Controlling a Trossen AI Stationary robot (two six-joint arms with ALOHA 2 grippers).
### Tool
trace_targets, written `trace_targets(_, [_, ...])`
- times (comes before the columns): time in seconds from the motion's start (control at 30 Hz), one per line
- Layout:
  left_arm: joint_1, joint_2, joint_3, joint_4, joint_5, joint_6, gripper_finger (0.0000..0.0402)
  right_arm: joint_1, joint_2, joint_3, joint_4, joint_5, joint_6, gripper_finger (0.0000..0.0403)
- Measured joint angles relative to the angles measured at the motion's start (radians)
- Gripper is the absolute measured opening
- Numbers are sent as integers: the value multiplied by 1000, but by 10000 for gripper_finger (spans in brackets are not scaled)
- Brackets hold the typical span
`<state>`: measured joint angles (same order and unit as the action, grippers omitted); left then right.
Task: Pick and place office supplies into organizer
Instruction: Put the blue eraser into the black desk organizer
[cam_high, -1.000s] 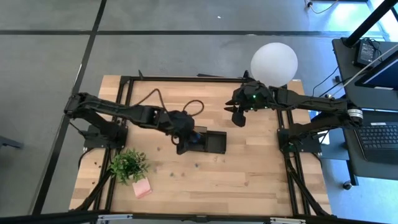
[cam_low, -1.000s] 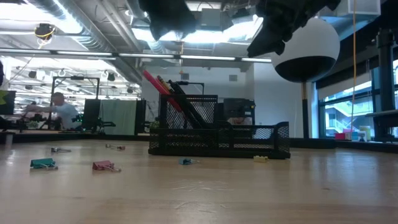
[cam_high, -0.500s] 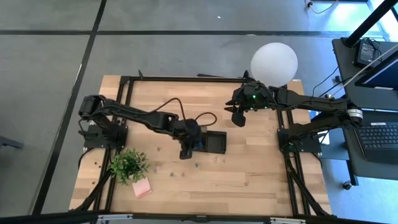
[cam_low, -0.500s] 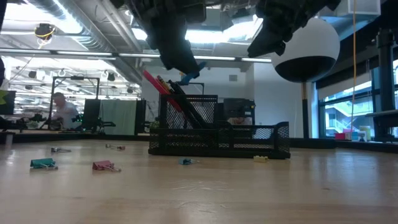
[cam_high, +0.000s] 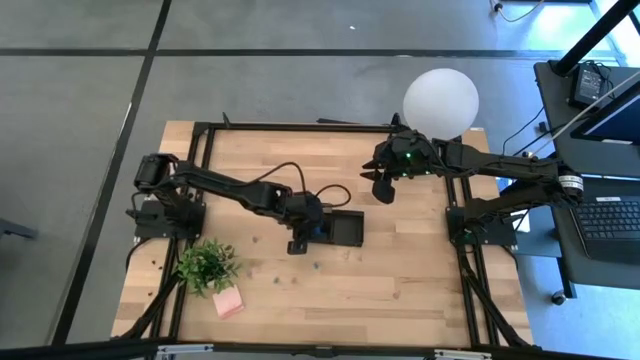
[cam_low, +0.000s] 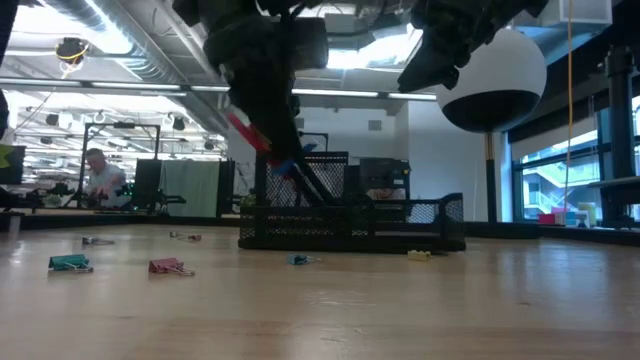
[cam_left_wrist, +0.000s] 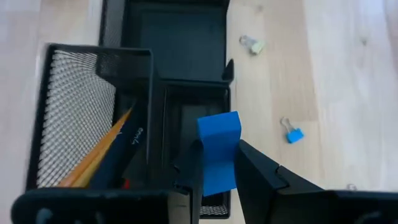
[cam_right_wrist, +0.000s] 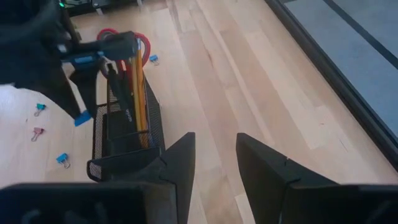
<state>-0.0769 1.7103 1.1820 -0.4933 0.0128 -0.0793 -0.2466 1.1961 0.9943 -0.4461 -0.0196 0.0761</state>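
Note:
The black mesh organizer stands mid-table. Its tall cup holds yellow pencils, dark pens and red-handled scissors. My left gripper hangs over the organizer's low compartments, next to the cup, shut on a small blue eraser. The low view shows that gripper level with the top of the cup. My right gripper waits open, high up beside the white lamp globe. A pink sticky-note pad lies on the table near the near-left corner. My left gripper pinches the blue eraser between its two fingers, coming from above and pointing down. The eraser's free end sticks out past the fingertips. It is lifted clear, above a small compartment of the organizer.
Small binder clips lie loose on the table: a blue one, a teal one, a pink one. A green potted plant stands near the left. The lamp globe is at the far right. A person sits far behind the table.
My left gripper has stayed over the organizer and come down from high above to the height of the cup's top. It has kept the blue eraser throughout. My right arm has kept still.

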Motion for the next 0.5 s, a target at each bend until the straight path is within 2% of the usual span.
trace_targets(0.23, [-2, 62, 1, -1, -6, -12, 72, 0, 0, 0, 0, 0, 2, 122])
trace_targets(0.5, [-6, 71, 1, -1, -10, -20, 72, 0, 0, 0, 0, 0, 0, 122])
